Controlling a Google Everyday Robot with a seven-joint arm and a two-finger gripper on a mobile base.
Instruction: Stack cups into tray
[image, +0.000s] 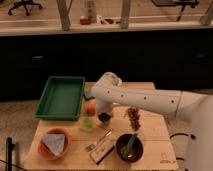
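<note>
A green tray (60, 96) sits on the left of the wooden table (155, 130) and holds nothing. A pale green cup (86, 122) stands upright on the table just right of the tray's near corner. An orange cup (90, 107) stands behind it, partly hidden by my arm. My white arm reaches in from the right. Its dark gripper (104, 118) points down at the table, right beside the green cup and in front of the orange one.
An orange bowl (54, 144) with a grey cloth sits front left. A dark bowl (129, 147) with a green item sits front right. A brown bunch (133, 118) lies right of the gripper. A packet and a fork (101, 146) lie in front.
</note>
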